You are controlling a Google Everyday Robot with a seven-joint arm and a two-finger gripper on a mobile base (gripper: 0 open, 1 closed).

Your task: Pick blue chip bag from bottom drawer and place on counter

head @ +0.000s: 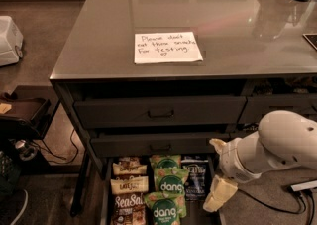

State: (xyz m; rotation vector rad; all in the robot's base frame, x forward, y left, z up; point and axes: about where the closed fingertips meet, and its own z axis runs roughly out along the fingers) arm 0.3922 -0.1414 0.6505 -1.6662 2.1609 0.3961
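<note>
Spread wide with nothing held between its two cream fingers (221, 194), the gripper (212, 175) is seen low at the right side of the cabinet, just beside the right edge of the bottom drawer (105, 194). It is carried by a bulky white arm (277, 144) that reaches in from the right.

Most of the upper view is filled by the counter (237, 26), grey and glossy, on which a white handwritten paper note (167, 47) is laid near the front edge. Below it two upper drawers (159, 112) with slot handles are shut, while the bottom drawer is pulled out and packed with snacks.

Brown-and-cream SeaSalt bags (129, 204) are stacked along the drawer's left side, and green dang bags (168, 184) are lined up in the middle. The blue chip bag (194, 178) is found in the drawer's right column, lying flat, touching the green bags on its left and close to the lower finger on its right. Whether that finger touches the bag cannot be told.
</note>
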